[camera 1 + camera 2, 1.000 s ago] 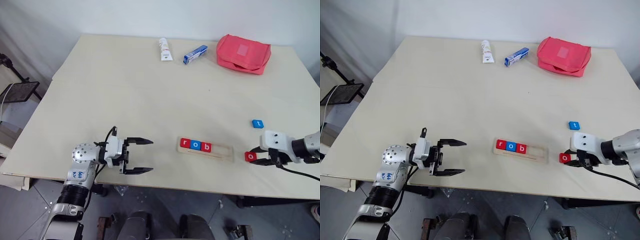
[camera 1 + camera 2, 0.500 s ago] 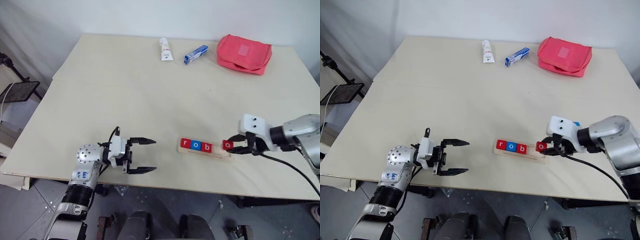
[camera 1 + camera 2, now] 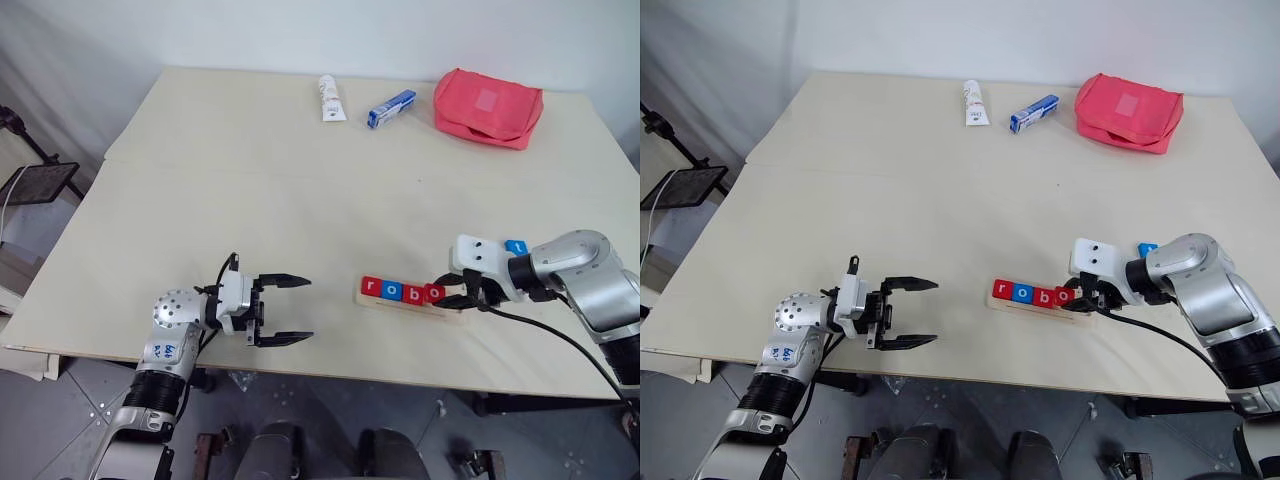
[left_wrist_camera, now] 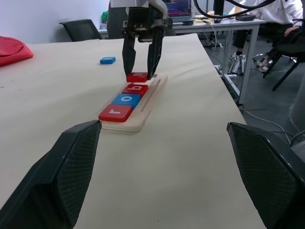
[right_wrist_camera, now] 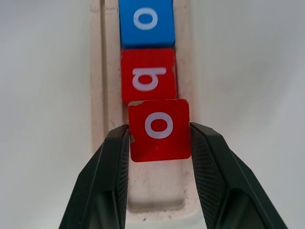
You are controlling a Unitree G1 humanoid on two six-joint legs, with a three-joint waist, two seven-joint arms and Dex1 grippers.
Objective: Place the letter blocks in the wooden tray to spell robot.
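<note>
Step in hand: setting the fourth letter, a red "o" block (image 5: 159, 129), into the wooden tray (image 3: 448, 311).
Right gripper (image 3: 452, 295): fingers clamped on the red "o", poised over the tray just beside the red "b" (image 5: 148, 76).
Tray so far: "r", "o", "b" in a row.
Left gripper (image 3: 288, 310): fingers spread, holding nothing, well apart from the tray.
Remaining: blue "t" block (image 4: 107, 60) lies on the table (image 3: 250, 190) beyond the tray.
Next move: likely lowering the "o" flush against the "b", then letting go.

pincer (image 5: 159, 143) gripping red o block (image 5: 159, 130), over wooden tray (image 5: 157, 193)
</note>
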